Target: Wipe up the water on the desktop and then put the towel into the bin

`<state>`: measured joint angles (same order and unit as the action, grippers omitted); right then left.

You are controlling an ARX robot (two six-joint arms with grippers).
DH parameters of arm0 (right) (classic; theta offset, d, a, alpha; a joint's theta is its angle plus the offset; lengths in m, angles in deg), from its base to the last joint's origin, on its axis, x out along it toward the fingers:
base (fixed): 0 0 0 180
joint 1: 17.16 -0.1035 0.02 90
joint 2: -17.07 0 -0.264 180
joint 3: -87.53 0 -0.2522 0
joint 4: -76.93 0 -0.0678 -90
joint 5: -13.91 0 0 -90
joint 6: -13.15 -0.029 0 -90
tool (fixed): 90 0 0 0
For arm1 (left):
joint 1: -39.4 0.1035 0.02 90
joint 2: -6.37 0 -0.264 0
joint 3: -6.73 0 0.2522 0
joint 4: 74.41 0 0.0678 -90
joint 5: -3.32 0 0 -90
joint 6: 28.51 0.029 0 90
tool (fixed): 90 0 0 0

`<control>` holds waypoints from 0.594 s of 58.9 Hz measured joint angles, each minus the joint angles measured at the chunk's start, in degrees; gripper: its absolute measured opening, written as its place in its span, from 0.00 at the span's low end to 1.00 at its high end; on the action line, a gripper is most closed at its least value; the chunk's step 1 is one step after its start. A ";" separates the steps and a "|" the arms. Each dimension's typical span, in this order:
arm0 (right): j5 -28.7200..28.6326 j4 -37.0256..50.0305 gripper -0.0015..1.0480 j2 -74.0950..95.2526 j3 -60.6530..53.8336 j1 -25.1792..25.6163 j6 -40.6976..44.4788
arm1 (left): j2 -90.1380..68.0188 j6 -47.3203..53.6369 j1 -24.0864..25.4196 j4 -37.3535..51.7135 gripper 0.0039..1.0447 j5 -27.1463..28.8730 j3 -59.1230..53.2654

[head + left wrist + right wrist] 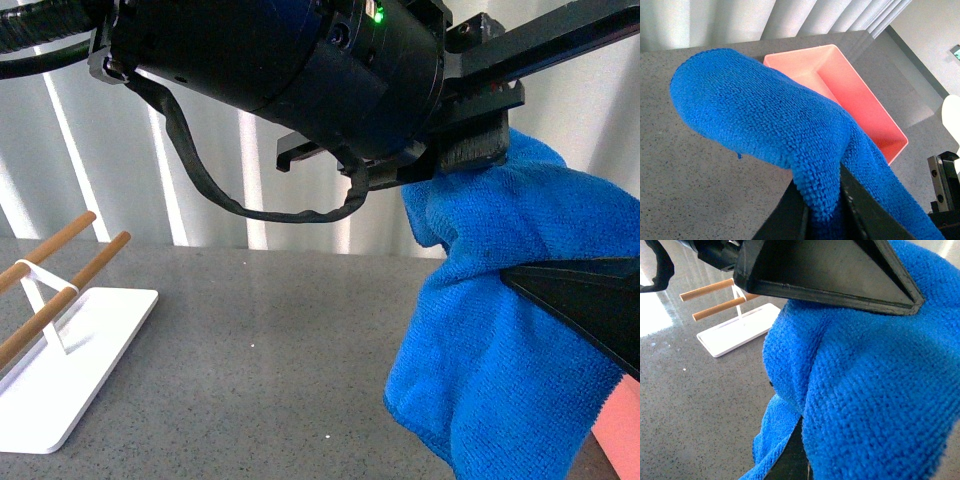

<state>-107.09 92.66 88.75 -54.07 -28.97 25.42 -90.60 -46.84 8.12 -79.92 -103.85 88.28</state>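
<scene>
The blue towel [490,350] hangs bunched in the air above the dark grey desktop [260,340], held by both grippers. My left gripper [465,160] is shut on its upper fold, and in the left wrist view the cloth [765,120] is pinched between the dark jaws [822,202]. My right gripper [560,290] is shut on the towel's right side. In the right wrist view the towel [865,390] covers most of its jaws [800,460]. The salmon-pink bin [860,100] lies open on the desktop just beyond the towel. Only its corner shows in the front view [615,430].
A white flat rack base [70,360] with wooden rods [60,240] stands at the left of the desktop and also shows in the right wrist view [740,327]. A white ribbed wall runs behind the table. My left arm's black body [280,50] fills the upper front view.
</scene>
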 joint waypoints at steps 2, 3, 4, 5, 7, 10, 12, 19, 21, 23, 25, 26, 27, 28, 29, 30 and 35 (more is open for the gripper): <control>0.00 -0.24 0.05 0.00 0.07 0.22 0.24 | 0.00 0.00 0.46 0.02 0.20 0.07 -0.02; -0.02 -0.33 0.05 0.00 0.07 0.37 0.31 | 0.00 0.00 0.83 0.02 0.24 0.17 -0.02; -0.04 -0.37 0.05 0.00 0.07 0.44 0.39 | 0.00 0.00 1.05 0.02 0.25 0.24 -0.02; -0.17 -0.50 0.05 -0.02 0.07 0.61 0.48 | 0.00 0.02 1.29 0.02 0.27 0.37 -0.02; -0.59 -0.79 0.05 -0.07 0.07 0.92 0.59 | 0.00 0.04 2.21 0.02 0.32 0.50 -0.07; -0.81 -1.16 0.05 -0.09 0.07 1.31 0.81 | 0.00 0.07 4.17 0.02 0.41 0.72 -0.28; -0.81 -1.55 0.05 -0.13 0.07 1.68 1.25 | 0.00 0.11 5.62 0.02 0.46 0.85 -0.55; -1.07 -2.25 0.05 -0.11 0.04 3.58 2.23 | 0.20 0.24 12.00 0.46 0.65 -0.11 -2.60; -1.20 -2.23 0.05 -0.09 0.04 4.04 2.38 | 0.55 0.52 14.51 0.52 0.72 -0.90 -3.69; -1.31 -2.10 0.05 -0.04 0.04 4.50 2.43 | 0.96 1.03 16.46 0.61 0.77 -1.31 -4.68; -1.40 -1.95 0.05 0.13 0.04 5.03 2.54 | 1.49 1.60 18.38 0.77 0.82 -1.90 -5.70; -1.38 -1.92 0.05 0.17 0.04 5.14 2.56 | 1.92 2.08 19.65 0.77 0.85 -2.36 -6.43; -1.40 -1.86 0.05 0.31 0.04 5.33 2.60 | 2.43 2.73 20.94 0.77 0.89 -2.67 -7.19; -1.42 -1.77 0.05 0.46 0.04 5.53 2.58 | 2.80 2.89 21.55 0.77 0.90 -2.82 -7.58; -1.40 -1.68 0.05 0.55 0.04 5.62 2.60 | 3.41 3.63 22.73 0.83 0.94 -3.04 -8.44; -1.36 -1.49 0.05 0.74 0.04 5.79 2.60 | 4.17 4.46 23.89 1.01 0.95 -3.45 -9.35; -0.61 -1.07 0.05 1.53 0.04 6.25 2.60 | 7.89 7.78 28.15 1.16 0.93 -5.92 -13.46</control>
<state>-107.70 91.59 90.28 -54.02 -22.72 28.02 -82.71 -39.06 36.27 -78.76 -109.77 74.82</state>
